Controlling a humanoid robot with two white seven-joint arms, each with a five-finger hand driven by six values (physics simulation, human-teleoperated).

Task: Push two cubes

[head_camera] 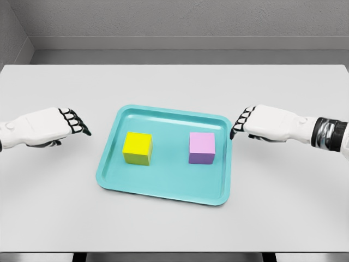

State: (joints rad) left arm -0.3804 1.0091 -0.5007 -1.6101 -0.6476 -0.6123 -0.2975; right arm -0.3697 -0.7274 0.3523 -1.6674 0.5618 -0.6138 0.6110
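Observation:
A yellow cube and a pink cube sit apart inside a teal tray, yellow on the left, pink on the right. My left hand hovers over the table left of the tray, its black-tipped fingers extended toward the tray and holding nothing. My right hand reaches in from the right, fingertips close to the tray's right rim near its far corner, also extended and empty. Neither hand touches a cube.
The tray lies in the middle of a white table. A grey wall and floor strip run behind the table's far edge.

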